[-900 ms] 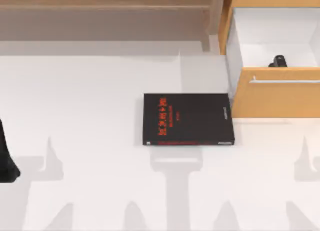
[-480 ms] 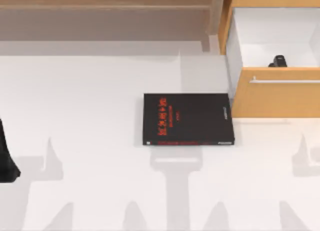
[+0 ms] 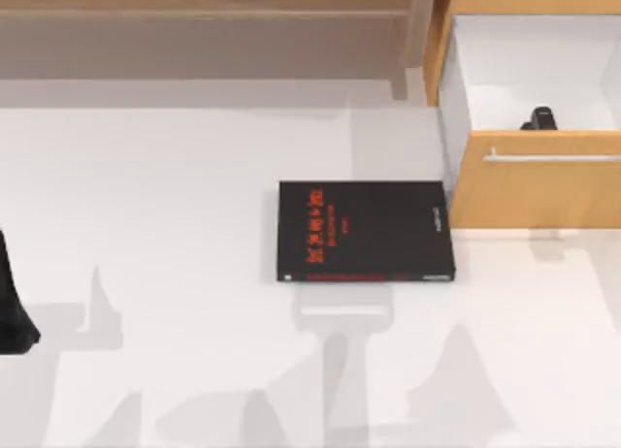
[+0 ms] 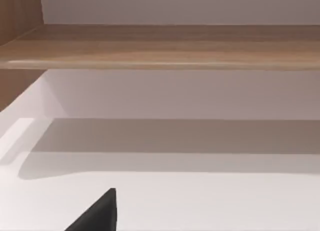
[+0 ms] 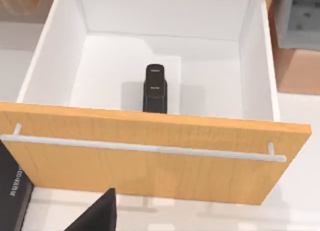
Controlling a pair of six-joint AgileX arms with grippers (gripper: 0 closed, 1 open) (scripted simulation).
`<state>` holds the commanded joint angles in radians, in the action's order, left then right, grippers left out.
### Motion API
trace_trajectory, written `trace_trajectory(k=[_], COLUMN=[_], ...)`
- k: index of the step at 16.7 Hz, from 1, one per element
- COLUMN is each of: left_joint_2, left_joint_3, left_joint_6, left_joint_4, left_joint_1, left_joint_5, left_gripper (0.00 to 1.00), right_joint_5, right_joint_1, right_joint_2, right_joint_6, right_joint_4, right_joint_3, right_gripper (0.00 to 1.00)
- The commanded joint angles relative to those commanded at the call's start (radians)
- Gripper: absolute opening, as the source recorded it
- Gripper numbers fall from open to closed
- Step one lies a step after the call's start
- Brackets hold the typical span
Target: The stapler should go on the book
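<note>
The top view looks straight down on the bench. The left wrist view faces a far shelf. The right wrist view looks down into the drawer, shared with the top view.

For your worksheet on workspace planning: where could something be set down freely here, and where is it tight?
Free: the white table left of the book, and the strip in front of it. Tight: the open drawer holding the stapler, with the book close beside the drawer's front.
</note>
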<state>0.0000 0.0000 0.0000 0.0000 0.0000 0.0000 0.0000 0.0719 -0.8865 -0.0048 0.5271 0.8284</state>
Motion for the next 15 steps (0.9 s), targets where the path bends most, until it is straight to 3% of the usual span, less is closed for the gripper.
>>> trace_trajectory(k=[9, 15], left_joint_2=[0.0, 0.0], left_joint_3=[0.0, 0.0], left_joint_6=[0.0, 0.0], left_joint_4=[0.0, 0.0], left_joint_1=[0.0, 0.0], left_joint_5=[0.0, 0.0], left_gripper=[1.0, 1.0], right_joint_5=[-0.007, 0.0], right_joint_1=[0.056, 0.06], right_joint_2=[-1.051, -1.456], right_joint_6=[0.035, 0.064], right_joint_4=[0.5, 0.707], right_joint_3=[0.916, 1.3], right_gripper=[1.0, 1.0])
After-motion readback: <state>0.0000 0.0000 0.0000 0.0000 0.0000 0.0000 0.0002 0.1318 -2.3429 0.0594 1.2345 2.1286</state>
